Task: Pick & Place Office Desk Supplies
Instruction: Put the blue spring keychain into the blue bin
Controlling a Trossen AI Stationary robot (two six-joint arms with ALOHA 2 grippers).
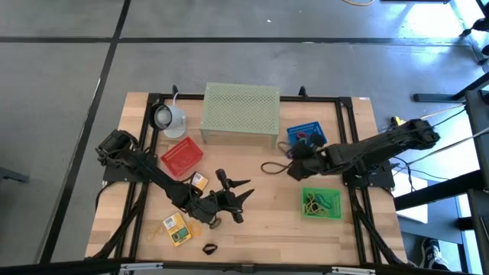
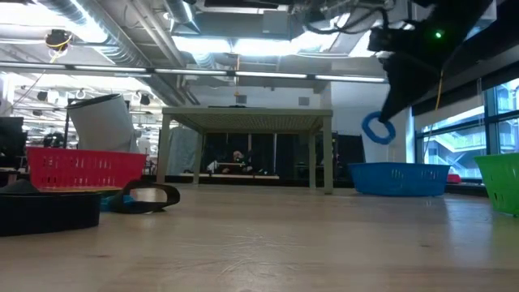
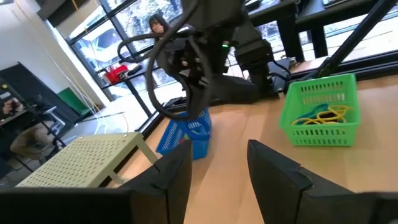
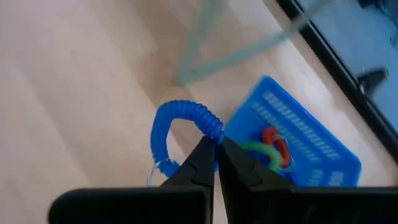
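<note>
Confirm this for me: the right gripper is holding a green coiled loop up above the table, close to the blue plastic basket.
One detail is wrong: the colour. The right gripper is shut on a blue coiled loop, not a green one. The right wrist view shows it, and the low view shows the same loop hanging clear of the table. It is indeed close to the blue plastic basket.

1. My high view is evenly lit, with soft shadows under the arms on the table (image 1: 267,218).
2. In my low view, ceiling strip lights (image 2: 243,45) glare and the near table is blurred.
3. My right wrist view is smeared; windows (image 3: 134,28) blow out behind the left wrist view.
</note>
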